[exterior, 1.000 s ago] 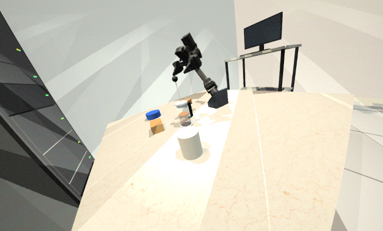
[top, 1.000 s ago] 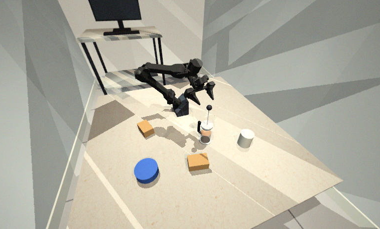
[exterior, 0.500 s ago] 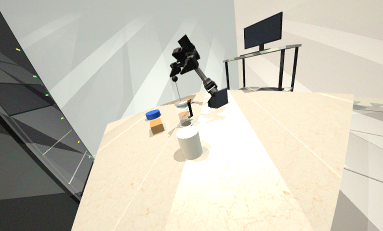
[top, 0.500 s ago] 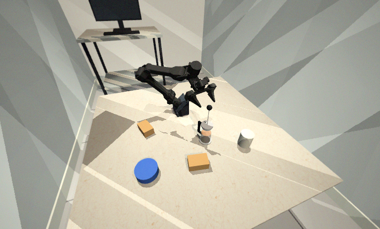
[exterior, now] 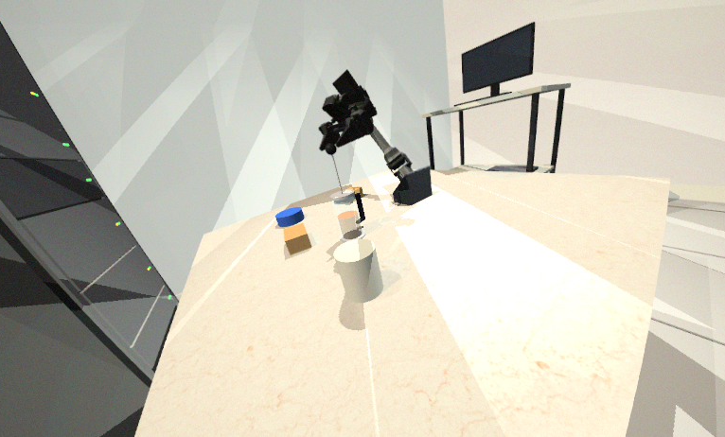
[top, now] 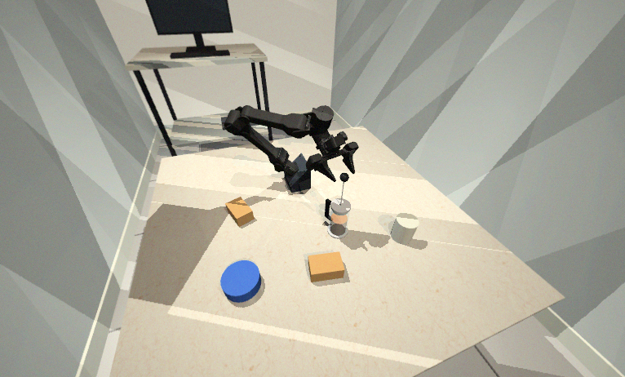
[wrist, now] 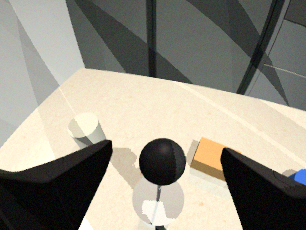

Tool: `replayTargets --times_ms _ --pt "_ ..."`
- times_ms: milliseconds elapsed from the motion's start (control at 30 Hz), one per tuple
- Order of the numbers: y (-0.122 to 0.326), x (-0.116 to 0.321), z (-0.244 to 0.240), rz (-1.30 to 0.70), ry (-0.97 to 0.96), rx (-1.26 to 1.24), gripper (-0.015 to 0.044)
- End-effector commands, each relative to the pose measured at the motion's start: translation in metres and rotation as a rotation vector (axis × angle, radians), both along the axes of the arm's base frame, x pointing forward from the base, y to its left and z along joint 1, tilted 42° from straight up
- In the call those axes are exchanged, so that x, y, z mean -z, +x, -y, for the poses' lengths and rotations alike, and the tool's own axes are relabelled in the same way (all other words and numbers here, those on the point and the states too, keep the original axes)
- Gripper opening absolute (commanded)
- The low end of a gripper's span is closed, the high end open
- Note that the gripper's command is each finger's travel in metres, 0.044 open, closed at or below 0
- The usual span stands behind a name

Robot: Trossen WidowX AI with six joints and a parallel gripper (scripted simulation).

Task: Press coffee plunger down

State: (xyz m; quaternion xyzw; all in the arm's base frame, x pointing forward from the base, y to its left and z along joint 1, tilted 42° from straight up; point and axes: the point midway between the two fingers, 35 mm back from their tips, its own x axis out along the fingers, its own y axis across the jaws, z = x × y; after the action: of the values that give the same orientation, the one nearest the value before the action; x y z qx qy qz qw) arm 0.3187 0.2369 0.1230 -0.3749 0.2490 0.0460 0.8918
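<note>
The gripper hangs just above the plunger knob, its two dark fingers spread apart and holding nothing. In the wrist view the black knob sits in the gap between the fingers, with open space on both sides of it; neither finger touches it. From the exterior view the gripper is right at the top of the knob, and whether it touches there cannot be told.

Below the knob a thin rod runs straight down to the lid of the coffee press, so the plunger stands fully raised. The press stands upright on the table, its black handle turned toward the robot base, with a pale orange band and a dark layer visible through its clear wall.

Taking the coffee press as the landmark in the top view: a cream cylinder stands near it on the right, apart from it. An orange block lies in front of it, nearer the camera. A smaller orange block lies well to its left, and a blue disc lies farther forward and left. The robot base stands behind the press, and beyond that a side table carries a dark monitor.
</note>
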Motion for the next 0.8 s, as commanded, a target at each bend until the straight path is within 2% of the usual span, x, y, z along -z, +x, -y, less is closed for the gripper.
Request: replayTargets --times_ms 0,167,300,767 --pt "0.0003 0.0037 -0.0003 -0.007 -0.008 -0.004 0.0282" --pt "0.0003 0.0037 -0.0003 -0.007 -0.008 -0.004 0.0151" --pt "0.0003 0.0037 -0.0003 -0.007 -0.008 -0.004 0.0126" --pt "0.0025 0.0111 0.0043 -0.008 -0.008 -0.003 0.0126"
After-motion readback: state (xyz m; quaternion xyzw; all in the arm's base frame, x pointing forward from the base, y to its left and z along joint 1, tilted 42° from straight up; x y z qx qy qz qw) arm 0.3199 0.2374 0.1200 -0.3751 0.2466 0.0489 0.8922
